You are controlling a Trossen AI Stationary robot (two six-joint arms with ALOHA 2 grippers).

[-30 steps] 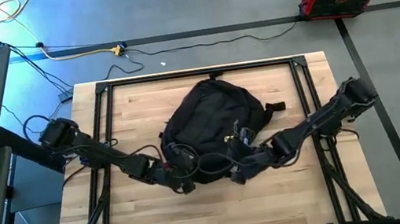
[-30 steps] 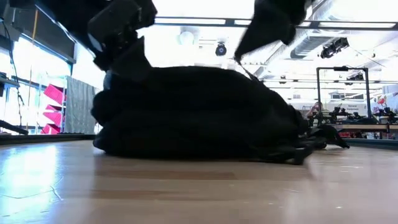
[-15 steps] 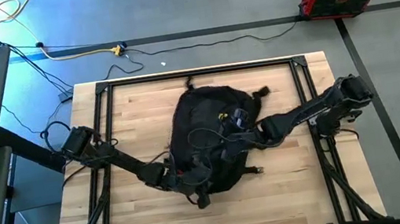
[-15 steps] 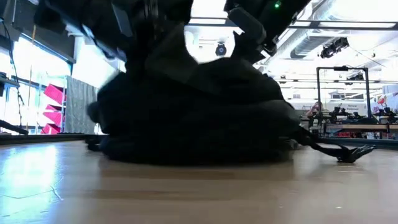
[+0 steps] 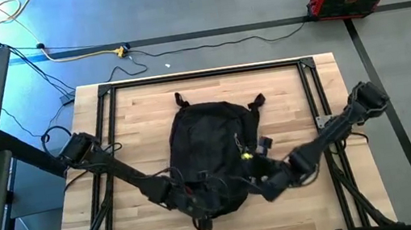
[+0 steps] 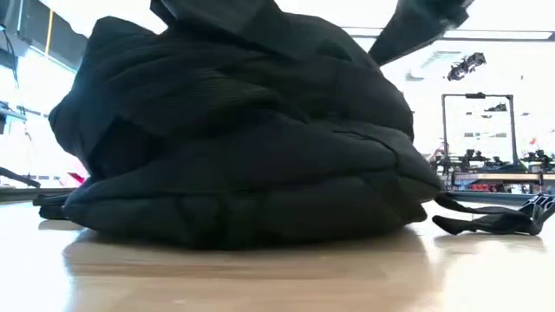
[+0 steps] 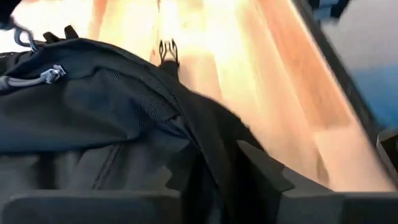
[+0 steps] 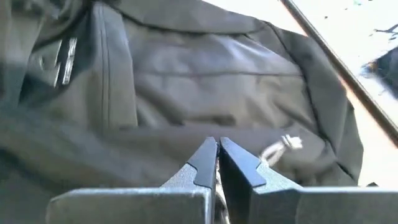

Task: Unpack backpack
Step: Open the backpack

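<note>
Lying mid-table toward the near edge, the backpack (image 5: 215, 150) looks zipped, so opening seems next. Right gripper (image 8: 216, 163) is pressed together at it; left gripper (image 5: 178, 192), slightly open; zipper pull (image 7: 51, 74) needs pinching.

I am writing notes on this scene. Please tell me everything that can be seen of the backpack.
The backpack is large, rounded and of black fabric, with grey zipper pulls. It lies slumped near the middle of the wooden table, two strap ends pointing toward the far edge, another strap trailing beside it. The left gripper and right gripper both sit at its near end.
</note>
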